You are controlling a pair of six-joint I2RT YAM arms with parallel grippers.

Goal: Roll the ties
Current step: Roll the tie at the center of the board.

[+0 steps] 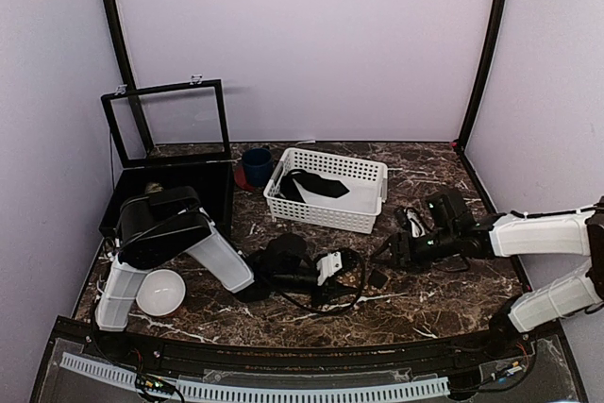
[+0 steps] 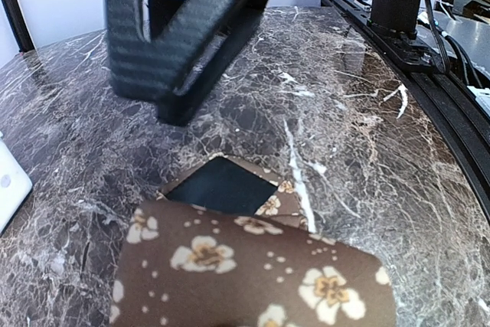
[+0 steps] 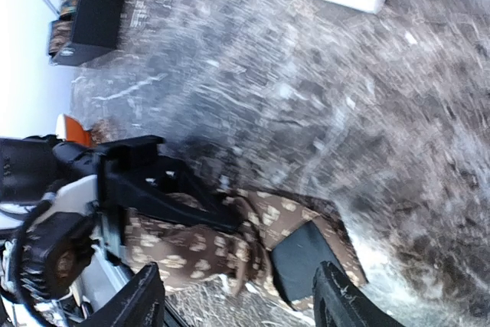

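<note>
Dark veined marble is covering the table (image 1: pixel 453 301) between lavender walls, and I am working near its front middle. My left gripper (image 3: pixel 200 229) is closing narrowly on the brown flower-patterned tie (image 2: pixel 253 273), with the bunched cloth sitting between its black fingers low over the marble. The tie's pointed end is lying flat on the table just past that bunch, turned over so its dark lining is showing. My right gripper (image 3: pixel 239 287) is hanging just beside that pointed end with its fingers spread wide, holding nothing. From my left wrist I am seeing those black fingers as an open V above the cloth. My right wrist view is blurring, so I cannot tell whether its fingertips are touching the fabric. Farther back, a second tie (image 1: pixel 319 186) is lying dark and loose inside the white basket (image 1: pixel 370 173). A blue cup (image 1: pixel 256 163) is standing just left of it. At the far left a black box (image 1: pixel 226 197) is standing with its lid up, and a white bowl (image 1: pixel 160 292) is sitting in front of it.
</note>
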